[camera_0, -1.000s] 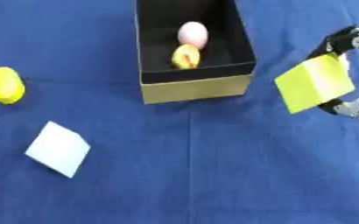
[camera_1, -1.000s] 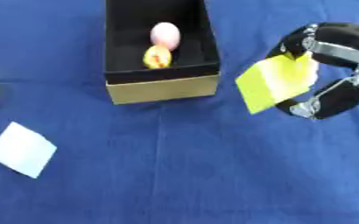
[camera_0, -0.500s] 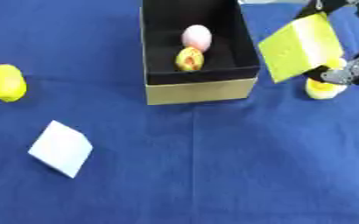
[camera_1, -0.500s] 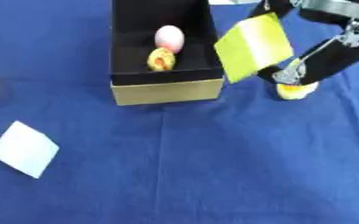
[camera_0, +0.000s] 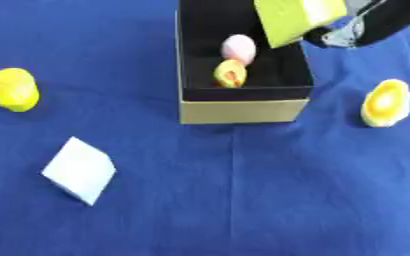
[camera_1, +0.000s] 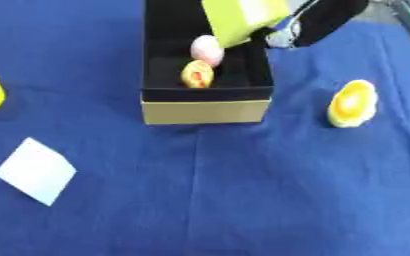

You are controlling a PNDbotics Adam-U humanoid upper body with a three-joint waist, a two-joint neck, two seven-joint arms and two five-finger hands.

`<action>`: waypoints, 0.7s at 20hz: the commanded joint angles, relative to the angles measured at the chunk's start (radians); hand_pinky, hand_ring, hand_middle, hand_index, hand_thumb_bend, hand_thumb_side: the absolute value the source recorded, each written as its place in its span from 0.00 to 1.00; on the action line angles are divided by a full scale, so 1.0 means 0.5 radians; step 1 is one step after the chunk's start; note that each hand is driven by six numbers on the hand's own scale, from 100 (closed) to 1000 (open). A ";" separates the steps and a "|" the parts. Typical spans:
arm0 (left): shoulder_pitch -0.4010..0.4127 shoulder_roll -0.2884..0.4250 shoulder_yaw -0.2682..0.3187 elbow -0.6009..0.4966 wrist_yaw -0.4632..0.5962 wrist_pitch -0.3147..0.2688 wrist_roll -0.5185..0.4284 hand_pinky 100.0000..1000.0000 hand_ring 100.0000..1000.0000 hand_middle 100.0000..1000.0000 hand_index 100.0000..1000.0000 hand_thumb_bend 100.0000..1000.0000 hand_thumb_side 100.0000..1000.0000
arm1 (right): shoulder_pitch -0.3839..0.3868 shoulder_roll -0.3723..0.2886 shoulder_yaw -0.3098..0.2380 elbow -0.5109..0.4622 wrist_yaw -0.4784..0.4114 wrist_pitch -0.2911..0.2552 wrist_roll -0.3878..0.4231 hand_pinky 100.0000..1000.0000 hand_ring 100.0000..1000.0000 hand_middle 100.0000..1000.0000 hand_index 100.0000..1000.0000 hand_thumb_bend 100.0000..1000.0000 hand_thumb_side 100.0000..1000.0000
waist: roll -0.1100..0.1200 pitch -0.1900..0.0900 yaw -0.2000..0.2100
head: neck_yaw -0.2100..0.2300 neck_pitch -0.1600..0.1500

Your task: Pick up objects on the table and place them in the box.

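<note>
Yellow-green cube-shaped block (camera_0: pixel 289 19): held tilted above the far right part of the box (camera_0: pixel 243 111), its lower edge over the box's open interior and right wall, not yet resting inside; right hand (camera_0: pixel 366 25): black with silver parts, entering from the upper right corner, fingers closed on the block's right side (the exact contact is partly cut off by the top edge of the view); box: rectangular, black inside, tan cardboard front wall, standing on the blue cloth-covered table (camera_0: pixel 243 200) near the top centre; pink egg-shaped item (camera_0: pixel 238 49): lying inside the box, toward the middle; yellow-and-red rounded item (camera_0: pixel 230 73): inside the box, just in front of the pink one and touching or nearly touching it (cannot tell which); yellow-orange oval item (camera_0: pixel 386 102): on the cloth to the right of the box, apart from it; yellow rounded item (camera_0: pixel 12 89): on the cloth well to the left of the box; pale white-blue cube-shaped block: on the cloth at lower left, lying cornerwise, well apart from everything else; left hand: not seen in either view
</note>
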 commanded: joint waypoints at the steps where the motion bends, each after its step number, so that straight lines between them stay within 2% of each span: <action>1: -0.017 0.054 0.009 -0.037 -0.002 -0.007 -0.005 0.71 0.53 0.49 0.75 0.19 0.52 | -0.132 0.049 0.014 0.147 0.087 -0.016 0.020 0.80 0.73 0.54 0.63 0.27 0.00 | 0.008 -0.030 0.011 | -0.017 -0.045; 4: -0.027 0.047 0.005 -0.037 -0.003 -0.007 -0.007 0.71 0.53 0.49 0.75 0.18 0.52 | -0.207 0.117 0.033 0.293 0.143 -0.056 -0.002 0.81 0.74 0.56 0.65 0.29 0.00 | -0.003 -0.011 0.040 | -0.028 -0.052; 5: -0.033 0.044 0.004 -0.037 -0.002 -0.008 -0.008 0.71 0.53 0.49 0.75 0.18 0.52 | -0.219 0.138 0.041 0.339 0.168 -0.071 -0.017 0.81 0.74 0.57 0.66 0.27 0.00 | -0.003 -0.004 0.047 | -0.033 -0.053; 9: -0.038 0.040 0.002 -0.037 -0.001 -0.009 -0.010 0.71 0.53 0.49 0.75 0.18 0.52 | -0.242 0.179 0.057 0.447 0.239 -0.141 -0.057 0.81 0.74 0.57 0.66 0.27 0.00 | -0.003 0.001 0.053 | -0.037 -0.054; 10: -0.038 0.039 0.003 -0.037 -0.001 -0.009 -0.010 0.71 0.54 0.49 0.75 0.18 0.52 | -0.240 0.181 0.061 0.462 0.247 -0.148 -0.059 0.82 0.79 0.66 0.74 0.28 0.00 | -0.001 0.003 0.051 | -0.038 -0.055; 12: -0.039 0.031 0.007 -0.037 0.001 -0.011 -0.006 0.71 0.54 0.49 0.75 0.18 0.52 | -0.191 0.191 0.090 0.514 0.290 -0.163 -0.044 0.82 0.79 0.67 0.75 0.29 0.00 | 0.009 0.003 0.042 | -0.043 -0.052; 14: -0.040 0.029 0.006 -0.037 0.002 -0.011 -0.007 0.71 0.54 0.49 0.75 0.19 0.52 | -0.161 0.206 0.107 0.534 0.332 -0.200 -0.030 0.83 0.83 0.73 0.80 0.32 0.00 | 0.014 -0.001 0.039 | -0.048 -0.049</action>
